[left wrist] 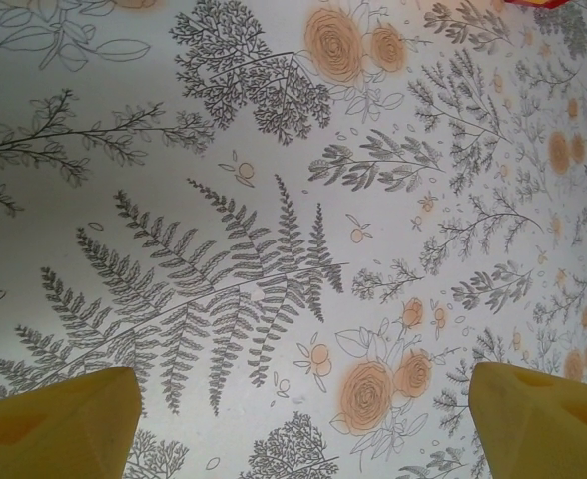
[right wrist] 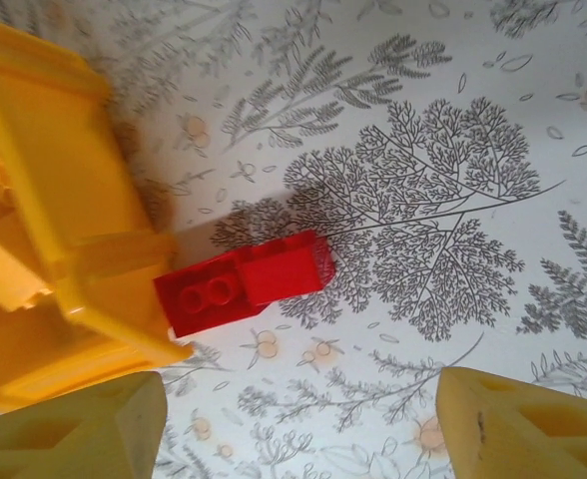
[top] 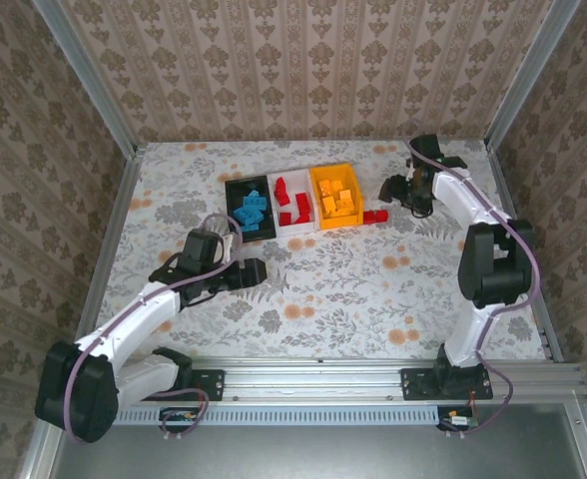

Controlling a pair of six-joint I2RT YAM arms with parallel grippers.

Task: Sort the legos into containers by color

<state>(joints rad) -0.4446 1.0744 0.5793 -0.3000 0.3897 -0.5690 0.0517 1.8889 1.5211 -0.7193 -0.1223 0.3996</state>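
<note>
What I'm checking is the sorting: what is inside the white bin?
Several red bricks lie loose inside the white bin, and no other color shows there. Anything beneath them is covered, and the pieces are too small to count exactly.

Your left arm (top: 134,319) reaches forward and to the right from its base, with the forearm lying low. Its wrist is turned so the left gripper (top: 257,271) points right, and the yellow fingers (left wrist: 54,424) stand wide apart with nothing between them. Your right arm (top: 478,249) rises taller, elbow up, and stretches far forward. The right gripper (top: 391,190) points left, its fingers (right wrist: 523,424) likewise spread wide and empty.
</note>
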